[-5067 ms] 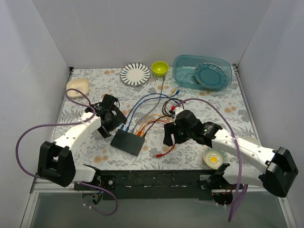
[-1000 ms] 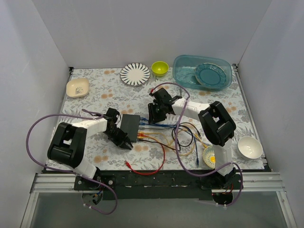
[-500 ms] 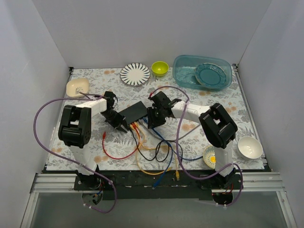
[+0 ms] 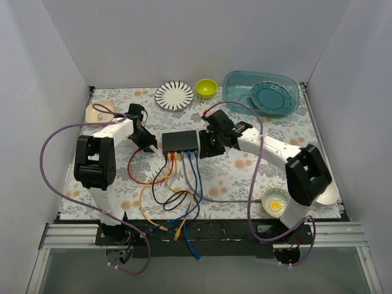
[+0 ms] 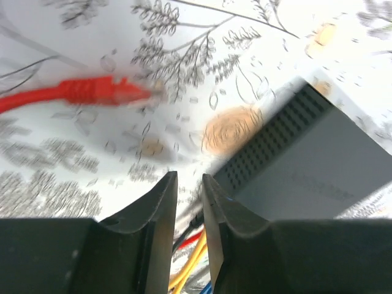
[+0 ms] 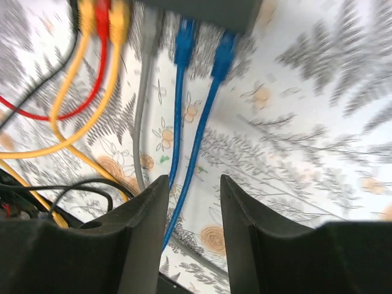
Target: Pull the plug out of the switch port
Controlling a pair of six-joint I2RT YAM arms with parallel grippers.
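The switch (image 4: 179,142) is a flat black box in the middle of the floral cloth, its port edge facing the near side. Yellow, red (image 6: 101,11), grey and two blue plugs (image 6: 184,43) sit in its ports, and their cables trail toward the front. My left gripper (image 4: 147,139) hovers at the switch's left end (image 5: 318,165), open (image 5: 190,179) by a narrow gap with nothing in it. A loose red plug (image 5: 101,92) lies on the cloth ahead of it. My right gripper (image 4: 207,142) is at the switch's right end, open (image 6: 193,179) above a blue cable.
A striped plate (image 4: 174,95), a green bowl (image 4: 206,87) and a teal tub (image 4: 234,92) holding a teal plate stand at the back. A cream dish (image 4: 98,111) is far left. A yellow-centred bowl (image 4: 274,202) sits front right. Loose cable ends (image 4: 177,231) hang over the front rail.
The switch has turned so its ports face the front, and the cables now trail straight down. Both grippers moved with it toward the back. The left jaws have closed to a narrow gap.
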